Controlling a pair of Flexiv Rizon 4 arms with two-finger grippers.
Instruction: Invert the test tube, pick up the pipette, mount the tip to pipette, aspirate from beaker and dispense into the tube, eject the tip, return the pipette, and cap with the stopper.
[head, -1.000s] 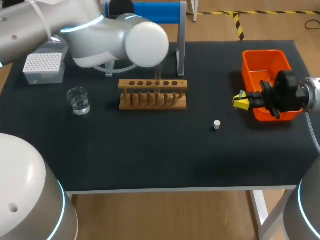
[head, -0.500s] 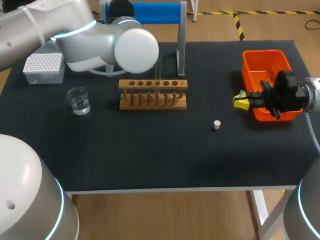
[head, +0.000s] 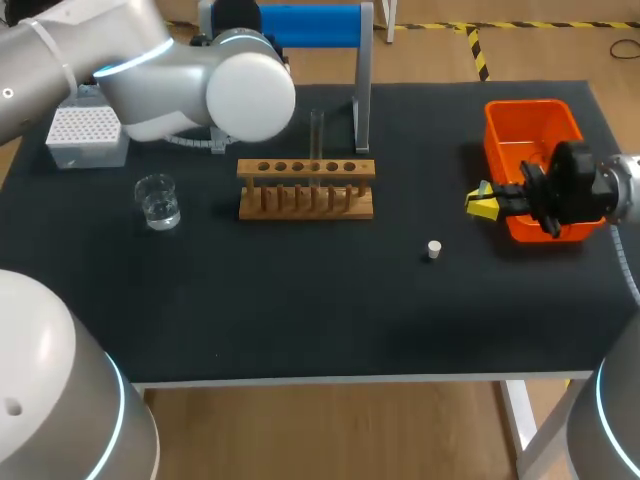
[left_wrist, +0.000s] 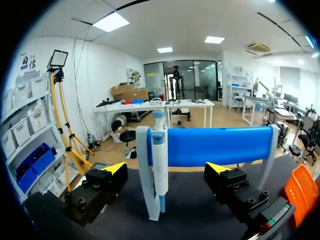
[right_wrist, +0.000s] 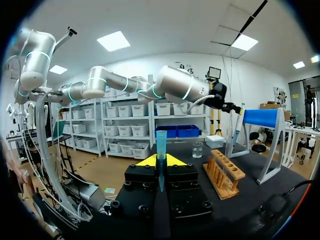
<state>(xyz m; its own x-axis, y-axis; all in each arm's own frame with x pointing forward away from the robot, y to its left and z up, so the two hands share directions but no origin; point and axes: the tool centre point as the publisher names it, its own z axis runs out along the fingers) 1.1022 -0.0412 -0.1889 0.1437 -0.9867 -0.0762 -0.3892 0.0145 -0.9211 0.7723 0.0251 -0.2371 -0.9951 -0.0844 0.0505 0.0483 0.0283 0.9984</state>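
At the table's far edge, toward 12 o'clock from the wooden rack (head: 305, 188): left gripper (left_wrist: 166, 169) spread wide and holding nothing, squared up to the pipette (left_wrist: 159, 160) hanging on the blue-barred stand (left_wrist: 220, 145), with the pipette ahead of the gap and not yet touched. Standing upright in the rack, just right of its middle: test tube (head: 317, 135), so the inverting step judged done, though mouth and base too faint to tell apart. Over at 3 o'clock from the rack, just beside the orange bin (head: 530, 125): right gripper (head: 483, 202), pinched narrow on a slim blue tip (right_wrist: 161, 150) poking up between its yellow ends, seemingly a pipette tip. At 9 o'clock from the rack, beaker (head: 157, 200) with clear liquid; at 10 o'clock, farther back, tip box (head: 88, 135). At 4 o'clock from the rack, loose on the black table (head: 300, 320): white stopper (head: 433, 249), well apart from the tube. Judged early in the sequence, with pipette pickup in hand but no grip yet. Left to do: closing on the pipette and lifting it off the stand, mounting a tip, drawing from the beaker, dispensing into the tube, ejecting the tip, hanging the pipette back, capping with the stopper.
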